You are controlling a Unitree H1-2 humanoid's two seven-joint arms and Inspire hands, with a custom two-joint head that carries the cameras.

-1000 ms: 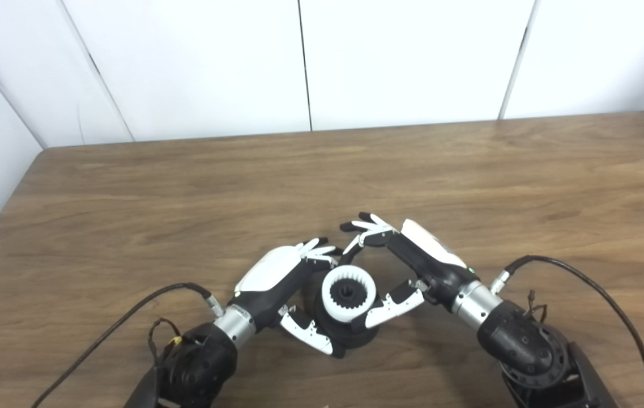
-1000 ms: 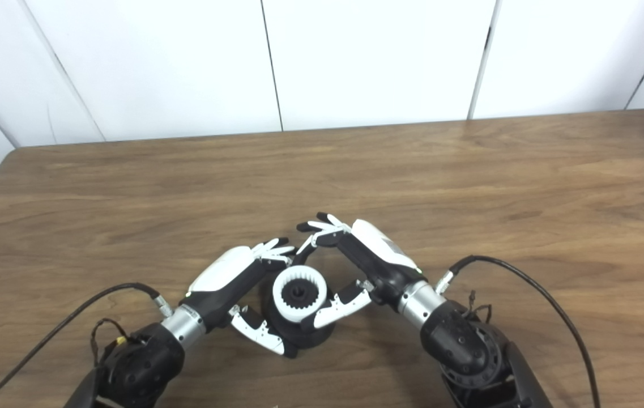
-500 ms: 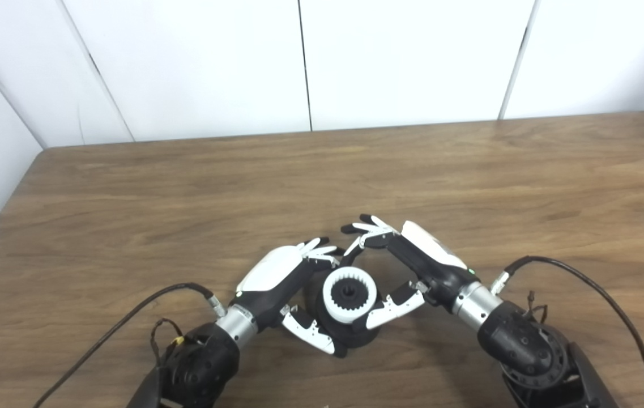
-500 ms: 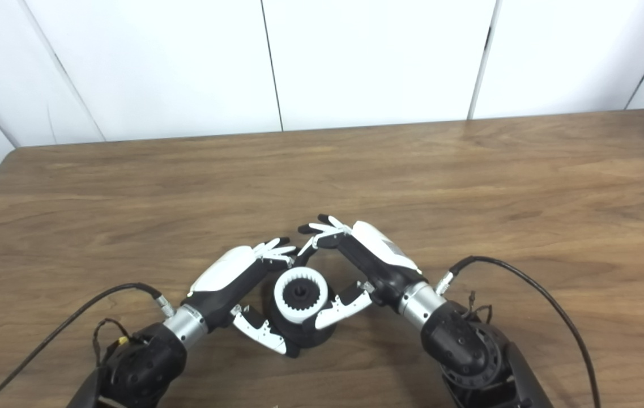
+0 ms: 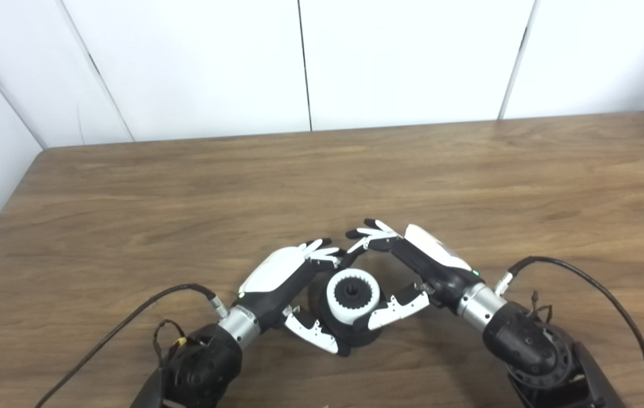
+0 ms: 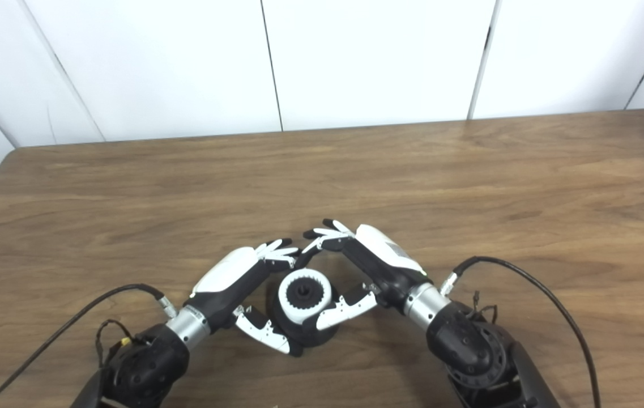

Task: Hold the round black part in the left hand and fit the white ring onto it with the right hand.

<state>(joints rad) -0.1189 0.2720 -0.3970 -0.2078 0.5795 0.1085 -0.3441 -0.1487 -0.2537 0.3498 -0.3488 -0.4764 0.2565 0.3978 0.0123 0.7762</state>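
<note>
The round black part stands on the wooden table near its front edge. The toothed white ring sits on top of it, with a black hub showing in its middle. My left hand is shut on the black part, fingers behind it and thumb in front at the lower left. My right hand closes on the ring from the right: its thumb touches the ring's lower right edge and its fingers arch over the back. The two hands' fingertips nearly meet behind the ring. The same shows in the right eye view, ring.
A black cable runs from my left wrist to the bottom left, and another loops from my right wrist. White wall panels stand behind the table and along its left edge.
My right hand and the ring have shifted slightly toward me and to the right. The grips look the same.
</note>
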